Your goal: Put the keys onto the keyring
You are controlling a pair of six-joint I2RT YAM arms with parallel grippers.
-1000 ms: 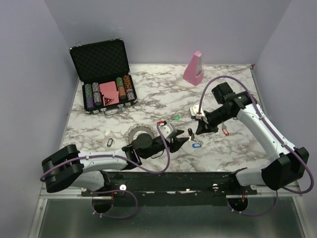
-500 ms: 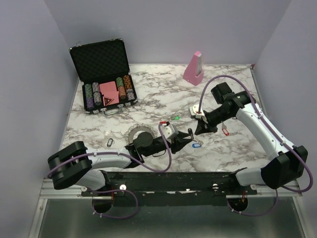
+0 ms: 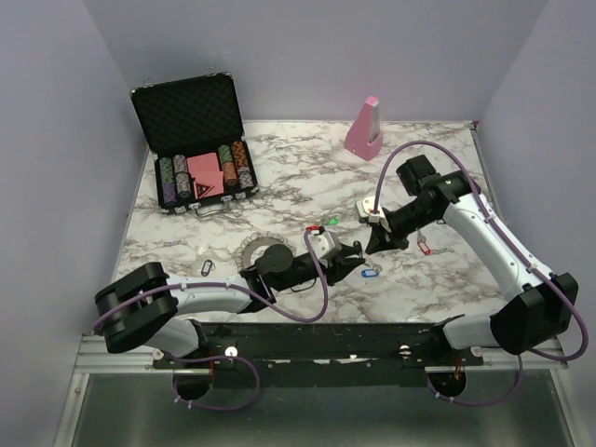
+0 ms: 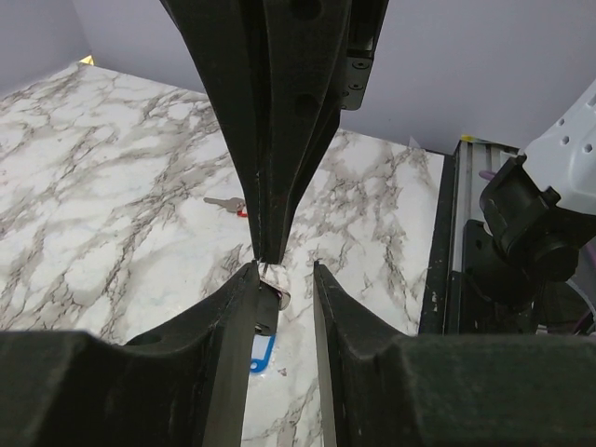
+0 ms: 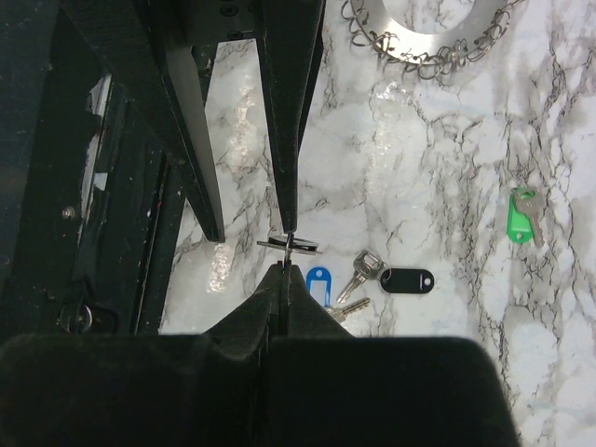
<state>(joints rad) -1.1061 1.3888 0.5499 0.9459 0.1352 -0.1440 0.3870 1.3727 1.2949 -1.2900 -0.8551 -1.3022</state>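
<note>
Top external view, grey-veined white marble surface (image 3: 279,200) boxed by lilac walls (image 3: 56,112), toothed grey metal keyring (image 3: 249,246) lower centre-left, coloured-tag silver keys (image 3: 370,273) centre, left fingers (image 4: 228,363) parted, right fingers (image 5: 279,307) clenched.

Soft, even light falls from above in the overhead view, bright enough to show every vein of the white-and-grey marbled bench (image 3: 279,186); shadows on it are short and faint. The foam lid of the open black chip case (image 3: 191,112) swallows detail. In the left wrist view the left claw (image 4: 285,270) sits close to the lens, black, underexposed and soft-edged, while the bench behind is bright, with a warm yellow glow at its far left corner. In the right wrist view the right claw (image 5: 283,265) is a dark blur; the toothed grey metal ring (image 5: 428,47) and the small blue-tagged key (image 5: 319,284) are sharp, and pale glare patches sheen the marble
</note>
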